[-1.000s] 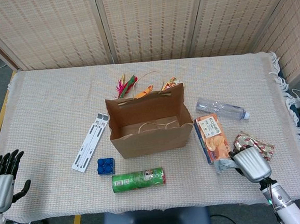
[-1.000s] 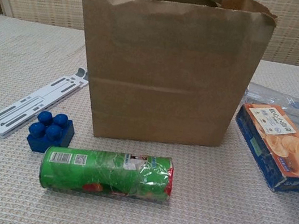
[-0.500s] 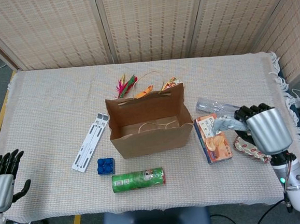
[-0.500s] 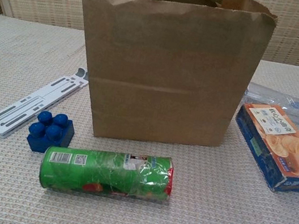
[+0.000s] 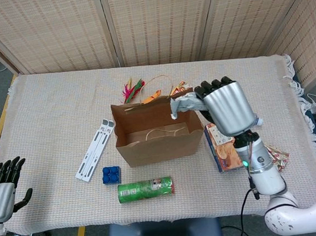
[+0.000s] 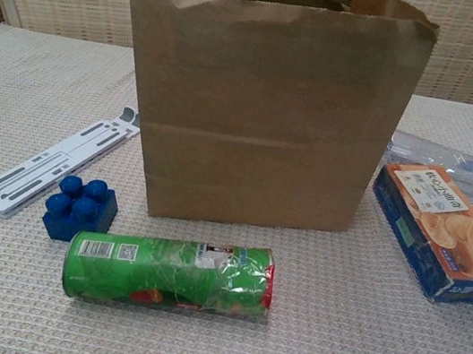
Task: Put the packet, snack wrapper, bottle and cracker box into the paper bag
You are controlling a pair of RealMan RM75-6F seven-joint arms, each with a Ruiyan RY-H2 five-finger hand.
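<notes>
- Pinching a small grey packet (image 5: 182, 103) at its fingertips, the right hand (image 5: 225, 108) is hanging over the right end of the open brown paper bag (image 5: 155, 134), its silver back turned up to the head camera.
- The packet is hanging above the bag's rim, just over the mouth at the right corner.
- The left hand (image 5: 1, 185) is sitting at the near left edge of the woven cream tablecloth (image 5: 48, 115), holding nothing, its dark fingers straight and slightly apart.
- The orange and blue cracker box (image 5: 221, 147) is lying flat just right of the bag, partly under the right forearm.
- The clear plastic bottle (image 6: 456, 166) is lying on its side behind the box; in the head view the hand is covering most of it.
- The patterned red snack wrapper (image 5: 277, 157) is showing right of the box, beside the arm.
- The green snack tube (image 5: 145, 189) is lying in front of the bag, with a blue block (image 5: 111, 174) and a white folding stand (image 5: 95, 149) to its left.
</notes>
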